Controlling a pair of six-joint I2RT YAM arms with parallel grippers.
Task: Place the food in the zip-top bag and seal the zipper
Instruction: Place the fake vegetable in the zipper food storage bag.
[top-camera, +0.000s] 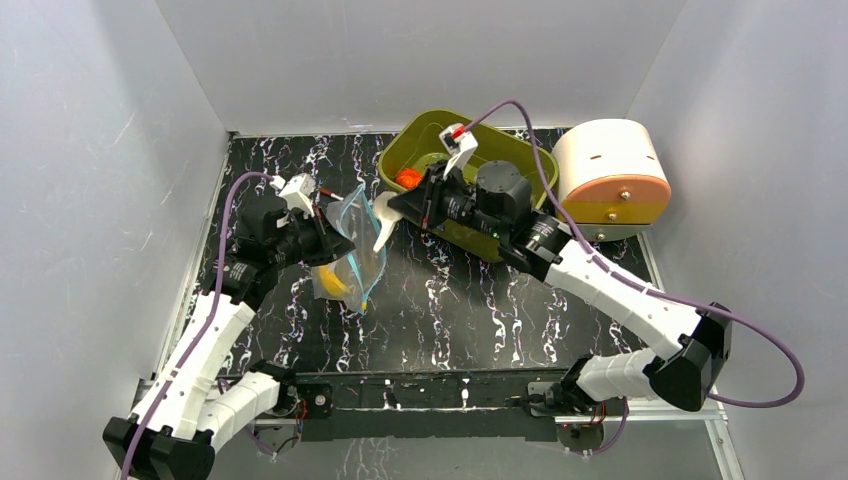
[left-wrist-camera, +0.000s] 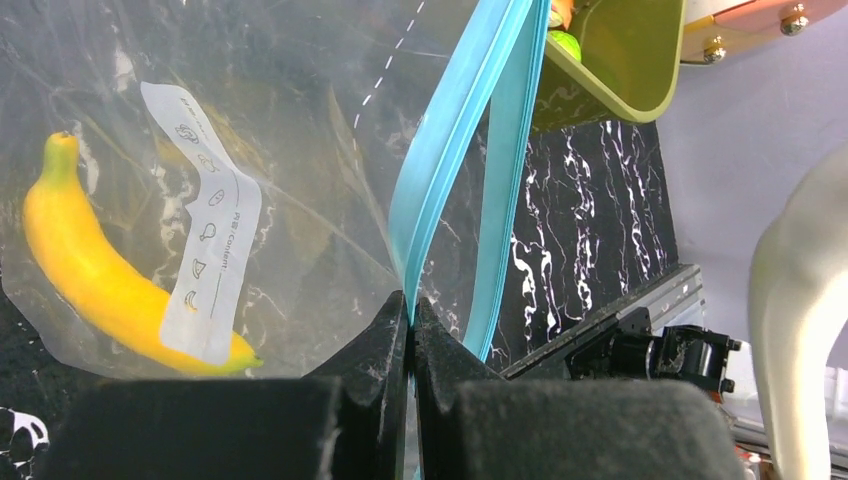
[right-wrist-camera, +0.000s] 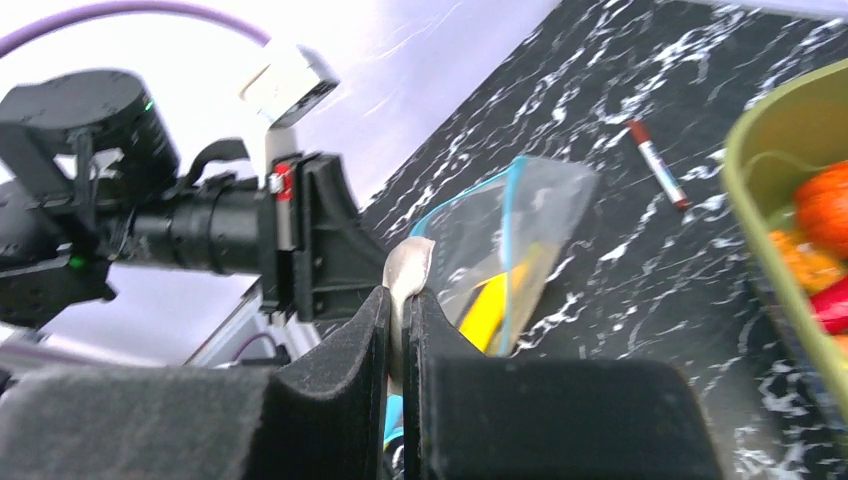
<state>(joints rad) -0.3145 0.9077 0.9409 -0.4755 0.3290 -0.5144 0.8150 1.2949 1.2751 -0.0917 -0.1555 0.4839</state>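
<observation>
The left gripper (left-wrist-camera: 410, 305) is clamped tight on the bag (left-wrist-camera: 300, 150) at its mouth, the fingers pinching the plastic right by the zipper (left-wrist-camera: 450, 130); the bag hangs from that grip with its lower end on the table (top-camera: 480, 300), left of centre. The zipper's two teal strips stand parted above the fingers, so the mouth is unsealed; a banana (left-wrist-camera: 90, 270) lies inside the bag, low down, beside a white label.

The right gripper (right-wrist-camera: 400, 300) is closed on a cream piece (right-wrist-camera: 412, 265), curved and long, and what it is cannot be told; in the top view the piece sits just beside the bag's mouth, and touching or not cannot be told.

The tub (top-camera: 430, 125) stands at the far edge, behind the right wrist; a tomato (top-camera: 407, 178) and other orange and red food lie in it, with a green fruit (left-wrist-camera: 565, 45) at its rim. A pen (right-wrist-camera: 655, 162) lies on the table between bag and tub; a cream-and-orange drum (top-camera: 610, 170) stands right of the tub.
</observation>
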